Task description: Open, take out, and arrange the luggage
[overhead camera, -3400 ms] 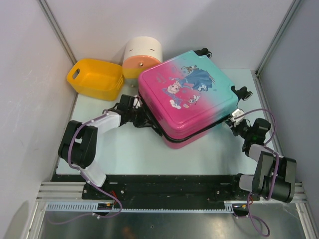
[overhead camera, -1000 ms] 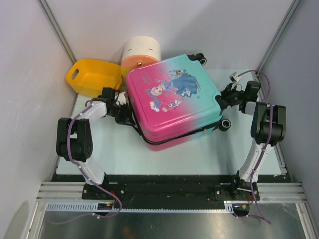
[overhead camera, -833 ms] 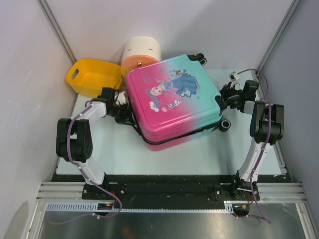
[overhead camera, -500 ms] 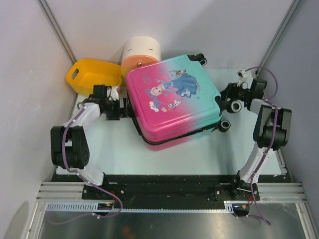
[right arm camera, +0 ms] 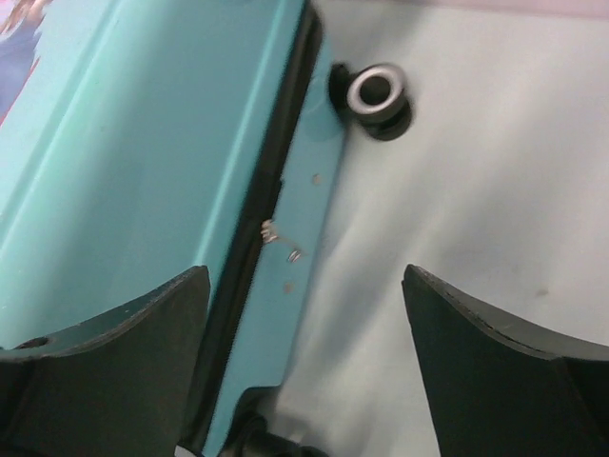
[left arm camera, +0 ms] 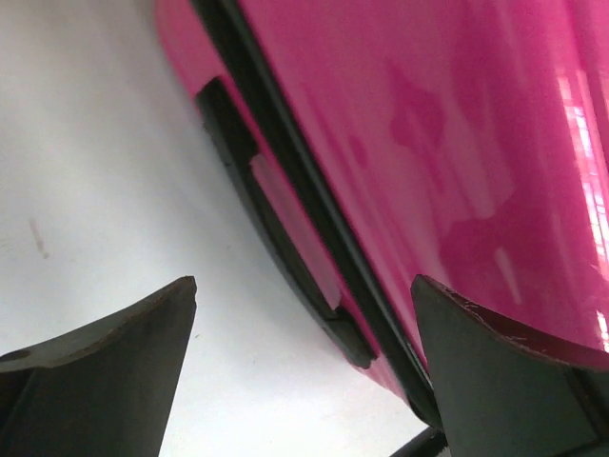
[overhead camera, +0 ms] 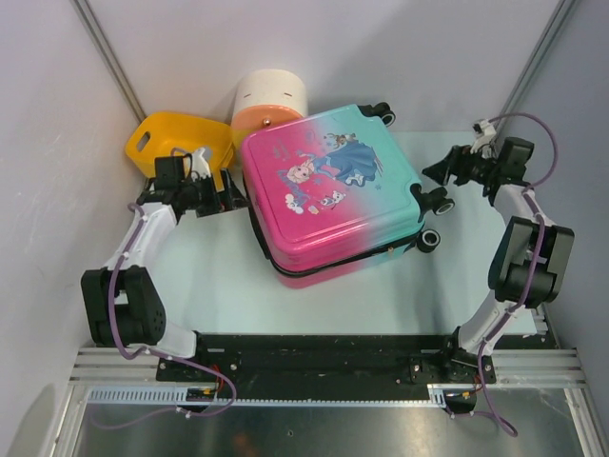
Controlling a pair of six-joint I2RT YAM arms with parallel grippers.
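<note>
Left hand [overhead camera: 232, 197], right hand [overhead camera: 431, 174] withdrawn, spread wide; luggage [overhead camera: 328, 195] closed, flat

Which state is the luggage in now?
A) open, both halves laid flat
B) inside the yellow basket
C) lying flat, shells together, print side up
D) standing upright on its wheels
C: the luggage lies flat on the table with the printed shell facing up and the two shells together.
</note>
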